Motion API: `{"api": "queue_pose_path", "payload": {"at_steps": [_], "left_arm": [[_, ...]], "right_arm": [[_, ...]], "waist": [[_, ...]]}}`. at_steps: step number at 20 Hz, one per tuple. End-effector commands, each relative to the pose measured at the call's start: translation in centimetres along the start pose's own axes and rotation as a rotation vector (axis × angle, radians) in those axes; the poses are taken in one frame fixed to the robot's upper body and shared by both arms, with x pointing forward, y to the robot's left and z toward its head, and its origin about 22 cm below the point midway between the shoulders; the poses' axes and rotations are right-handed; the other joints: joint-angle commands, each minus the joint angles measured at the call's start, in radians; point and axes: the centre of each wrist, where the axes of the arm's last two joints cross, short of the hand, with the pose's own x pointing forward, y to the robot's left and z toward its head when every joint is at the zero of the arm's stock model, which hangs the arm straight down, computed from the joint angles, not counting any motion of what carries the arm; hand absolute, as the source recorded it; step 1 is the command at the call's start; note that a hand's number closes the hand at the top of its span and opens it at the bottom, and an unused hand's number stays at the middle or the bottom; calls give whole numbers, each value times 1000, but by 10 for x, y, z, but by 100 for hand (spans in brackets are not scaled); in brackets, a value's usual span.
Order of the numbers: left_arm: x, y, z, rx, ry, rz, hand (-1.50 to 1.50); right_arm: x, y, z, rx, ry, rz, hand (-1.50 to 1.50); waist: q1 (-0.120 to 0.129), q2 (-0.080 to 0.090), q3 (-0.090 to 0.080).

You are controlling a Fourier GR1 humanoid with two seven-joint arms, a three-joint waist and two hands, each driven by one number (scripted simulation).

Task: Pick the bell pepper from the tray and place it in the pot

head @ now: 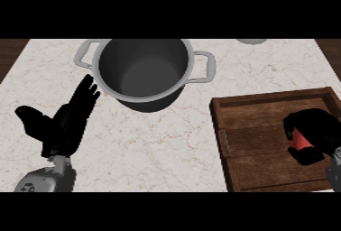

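a: both forearms come in from the lower edge. left hand (66,122) rests over the tabletop (166,135), fingers (85,92) straight and released, holding nothing, tips just beside the pot (143,67).

b: and the right hand (314,135)?

a: it's over the tray (266,135), near its right side, curled round something red, the pepper (303,140). only a strip of red shows between thumb and fingers, so most of it is hidden.

b: so it's grasped?

a: the fingers look clenched about it, yes. whether it's lifted off the tray floor or sitting on it, i can't tell from above.

b: how will it handle?

a: my guess: light and hollow, with a fairly stiff wall that gives a little, and a smooth, waxy skin that could slide in a pinch. wrapping round the widest part of the body seems the safest hold; the stem would be too thin to trust.

b: where does it go?

a: up and left, across bare tabletop to the pot, which stands close to the tray. the pot looks deep, with nothing visible inside, and its mouth is wide, so i'd expect an easy release once the hand is over it.
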Motion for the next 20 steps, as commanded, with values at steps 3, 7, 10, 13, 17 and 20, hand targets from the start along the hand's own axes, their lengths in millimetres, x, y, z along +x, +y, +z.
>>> {"api": "queue_pose_path", "payload": {"at_steps": [3,7,10,13,17,20], "left_arm": [[-14,5,14,5,-6,0,0],[-6,7,3,18,13,-2,0],[-10,8,7,16,4,1,0],[-11,5,5,9,18,-4,0],[-2,0,1,-15,28,-3,0],[-16,2,4,-10,30,-8,0]], "right_arm": [[-11,-12,12,-37,-29,-8,150],[103,11,-10,-40,241,-364,150],[123,16,-6,-70,405,-487,150],[146,-7,4,-228,559,-493,150],[193,-41,33,-413,636,-505,150],[227,-59,57,-514,602,-527,150]], "waist": [[0,-1,0],[-11,-7,-3],[-9,-13,-3],[-1,-15,-4],[10,-17,-3],[24,-15,-4]]}}
